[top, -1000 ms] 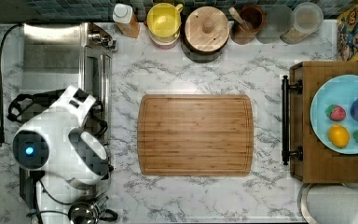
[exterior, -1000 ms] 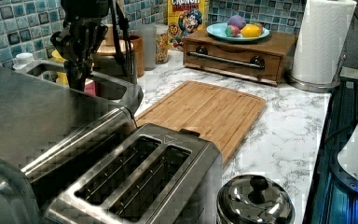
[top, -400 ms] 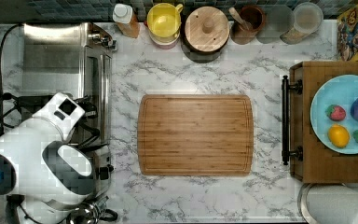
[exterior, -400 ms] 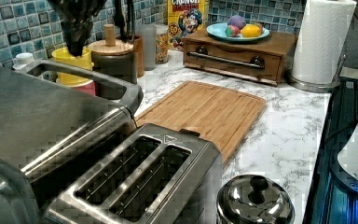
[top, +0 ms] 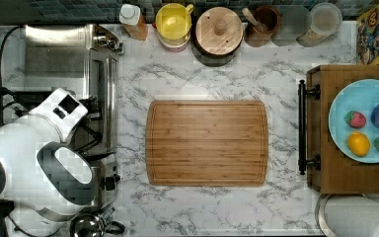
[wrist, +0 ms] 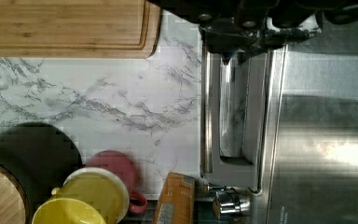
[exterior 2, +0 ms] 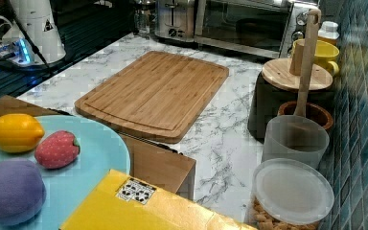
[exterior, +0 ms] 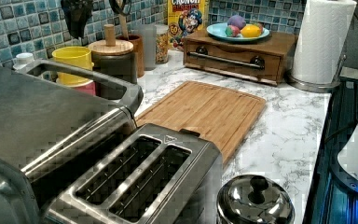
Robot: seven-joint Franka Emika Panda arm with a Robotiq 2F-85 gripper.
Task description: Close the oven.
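Since the earlier frames the arm has risen; the gripper (exterior: 77,18) now hangs high above the oven (top: 71,74), no longer at its handle. Finger state: nearly closed. Oven sits at 9 o'clock of the cutting board (top: 206,142) in the top view, door shut, facing 3 o'clock, long axis 12-to-6.

From above we look straight down; our left and right views face each other low across the cutting board (top: 207,142); our wrist view looks down.

The pincer (exterior: 77,16) has risen away from the oven (exterior: 42,116).
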